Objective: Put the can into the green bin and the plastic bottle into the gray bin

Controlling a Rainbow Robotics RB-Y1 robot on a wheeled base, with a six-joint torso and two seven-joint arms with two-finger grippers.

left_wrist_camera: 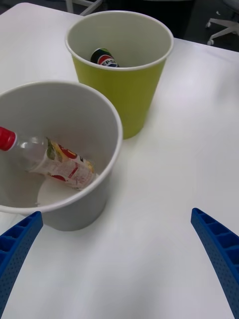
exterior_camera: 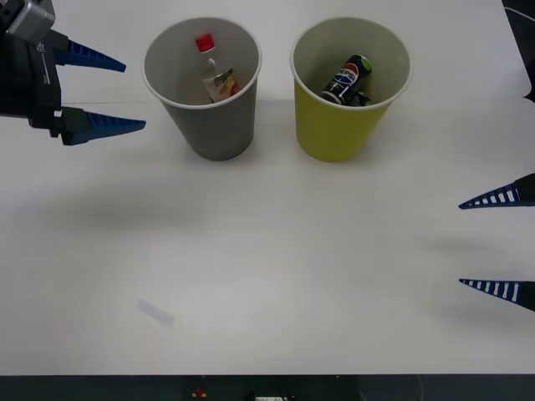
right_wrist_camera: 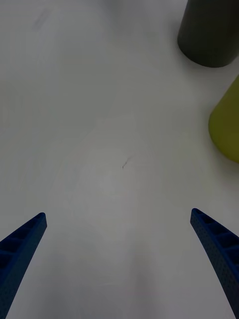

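**Both items binned, both grippers empty**

The can [exterior_camera: 349, 79] leans inside the green bin [exterior_camera: 338, 134], its long axis tilted toward the rim. The plastic bottle [exterior_camera: 214, 73] lies slanted inside the gray bin [exterior_camera: 219, 129], red cap uppermost. The left gripper [exterior_camera: 102, 93] hovers just beside the gray bin, fingers spread wide and holding nothing. The right gripper [exterior_camera: 500, 245] waits well apart at the table's [exterior_camera: 276, 276] right edge, also wide open. The sorting looks complete; nothing lies between either pair of jaws.
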